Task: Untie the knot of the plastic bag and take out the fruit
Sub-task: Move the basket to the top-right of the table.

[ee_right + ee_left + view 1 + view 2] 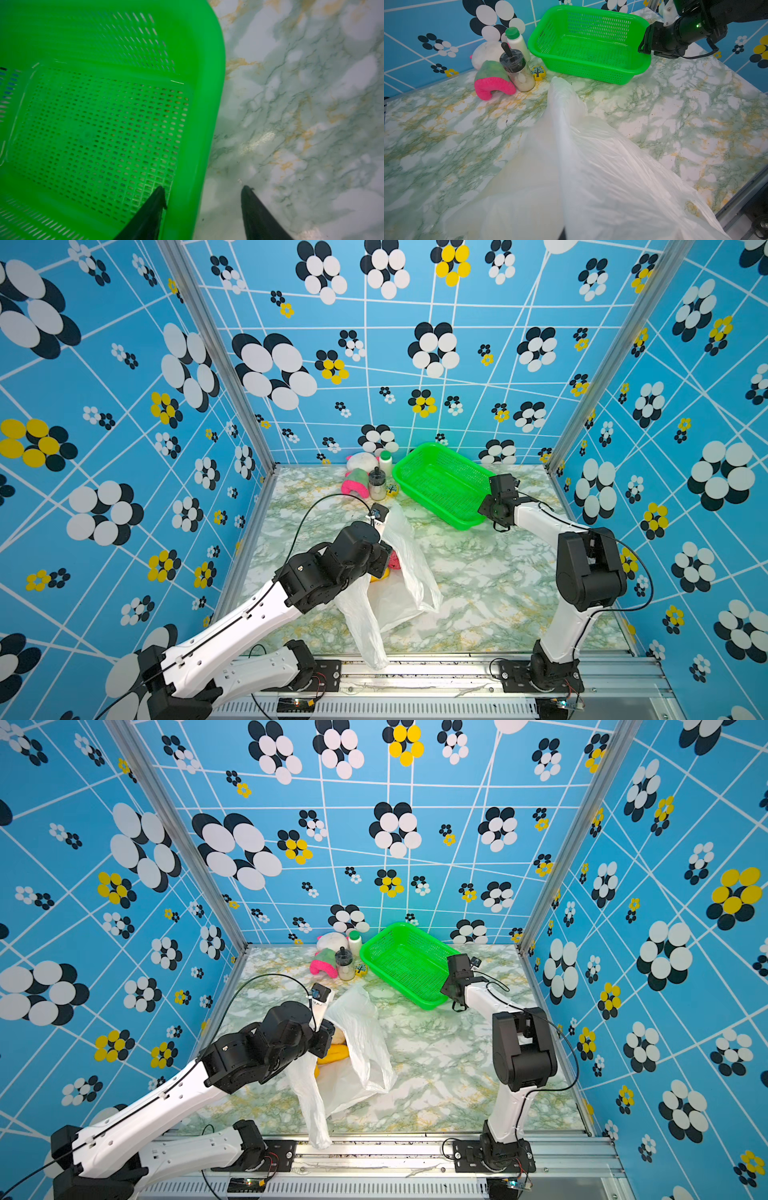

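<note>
As it lies, bag [405, 599] points toward basket [440, 483]

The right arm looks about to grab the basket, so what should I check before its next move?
1. Left grip: ok, left gripper is shut on the plastic bag.
2. Right placement: ok, right gripper straddles the green basket wall, one finger inside, one outside, jaws apart.
3. Drop spot: ok, the basket is empty.
4. Unloading: not ok, yellow fruit shows inside the bag.
5. Untying: cannot tell, no knot visible.
</note>
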Motion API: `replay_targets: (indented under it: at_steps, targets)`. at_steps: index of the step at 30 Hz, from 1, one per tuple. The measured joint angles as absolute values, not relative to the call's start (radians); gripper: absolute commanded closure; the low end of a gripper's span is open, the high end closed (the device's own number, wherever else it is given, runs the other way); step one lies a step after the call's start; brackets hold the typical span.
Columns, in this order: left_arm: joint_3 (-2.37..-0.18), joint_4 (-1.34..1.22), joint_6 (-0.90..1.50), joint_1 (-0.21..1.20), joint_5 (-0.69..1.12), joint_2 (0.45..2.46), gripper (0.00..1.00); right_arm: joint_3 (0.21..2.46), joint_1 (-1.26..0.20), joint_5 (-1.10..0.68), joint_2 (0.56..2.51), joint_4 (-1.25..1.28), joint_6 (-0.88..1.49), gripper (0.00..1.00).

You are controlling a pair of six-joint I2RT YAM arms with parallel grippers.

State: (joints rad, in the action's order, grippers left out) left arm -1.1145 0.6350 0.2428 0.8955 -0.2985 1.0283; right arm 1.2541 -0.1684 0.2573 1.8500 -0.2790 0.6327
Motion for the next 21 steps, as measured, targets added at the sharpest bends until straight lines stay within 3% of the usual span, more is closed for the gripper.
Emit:
replay_targets:
  at_steps: [6,13,21]
  targets:
    - [-1.114,0.629,0.243,0.896,-0.288,1.032,1.00,1.082,-0.163,0.287,1.684,-0.307,0.645,0.66]
    - [-1.109,0.609,0.243,0.896,-0.257,1.032,1.00,0.802,-0.163,0.340,1.301,-0.334,0.699,0.63]
    - [-1.106,0.606,0.243,0.896,-0.257,1.028,1.00,0.632,-0.163,0.371,1.015,-0.440,0.746,0.63]
